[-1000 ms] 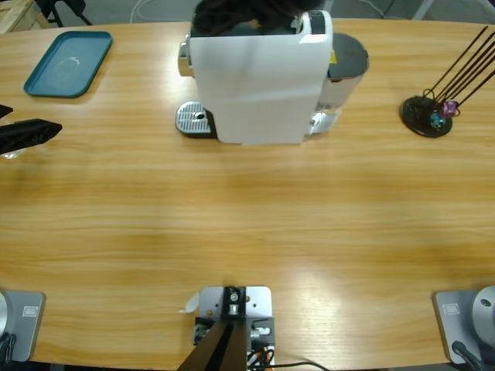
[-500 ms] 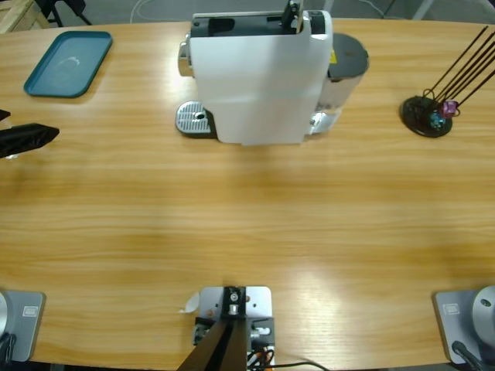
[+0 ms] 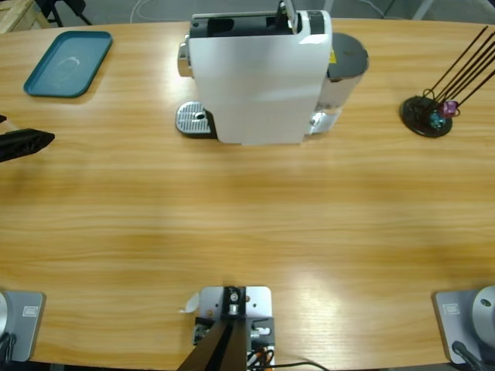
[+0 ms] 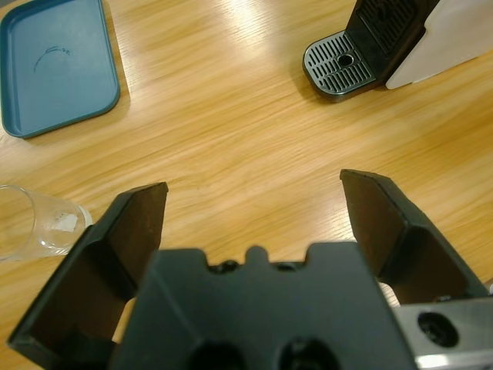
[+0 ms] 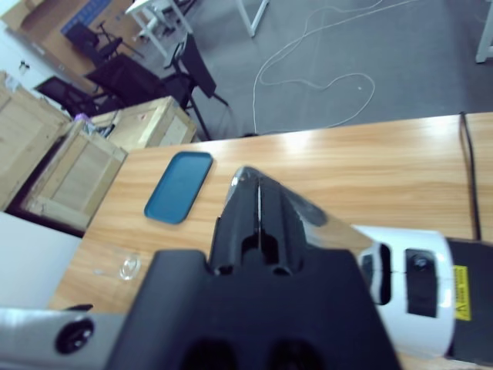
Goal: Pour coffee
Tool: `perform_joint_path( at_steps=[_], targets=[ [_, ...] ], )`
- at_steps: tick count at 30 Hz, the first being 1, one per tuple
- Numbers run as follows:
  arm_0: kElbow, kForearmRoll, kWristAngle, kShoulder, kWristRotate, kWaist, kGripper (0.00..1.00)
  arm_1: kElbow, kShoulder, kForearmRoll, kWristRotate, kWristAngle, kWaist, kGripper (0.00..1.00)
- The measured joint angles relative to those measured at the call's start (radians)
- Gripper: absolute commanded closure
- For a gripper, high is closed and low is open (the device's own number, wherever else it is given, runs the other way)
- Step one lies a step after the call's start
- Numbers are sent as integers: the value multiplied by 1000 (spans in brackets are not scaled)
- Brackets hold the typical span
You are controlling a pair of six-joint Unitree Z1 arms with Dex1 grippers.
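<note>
**Left hand spread beside the glass, right hand closed above the coffee machine**

The left hand [image 4: 250,208] hangs over the wooden surface [image 3: 247,209] with its jaws spread wide and nothing between them. A clear glass [image 4: 35,223] lies on its side just beside the left jaw, outside the gap, not touching it. Whether the glass holds any coffee cannot be told. Seen from the coffee machine [image 3: 259,73], the left hand [image 3: 27,143] sits far off at the surface's edge, on the side where the machine's metal drip tray [image 3: 193,120] sticks out. The blue tray [image 3: 68,62] lies on that same side, farther back than the hand. In the left wrist view the drip tray [image 4: 339,65] is well beyond the jaws and the blue tray [image 4: 54,65] lies beyond the glass.

The right hand [image 5: 258,193] has its jaws pressed together, holding nothing, high above the machine's white top [image 5: 400,266].

On the machine's other side stands a black capsule holder [image 3: 429,114] with thin rods.

Compared with a second ago, the dark mass over the machine's top is gone, and the left hand has slipped a little farther from the machine.
</note>
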Motion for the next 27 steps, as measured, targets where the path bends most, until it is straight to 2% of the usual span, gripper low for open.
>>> perform_joint_path(
  at_steps=[19, 27],
  targets=[
    [0, 0, 0, 0, 0, 0, 27, -80, 186, 45, -15, 89, 29, 1000],
    [0, 0, 0, 0, 0, 0, 27, -77, 209, 70, -34, 109, 31, 1000]
  ],
)
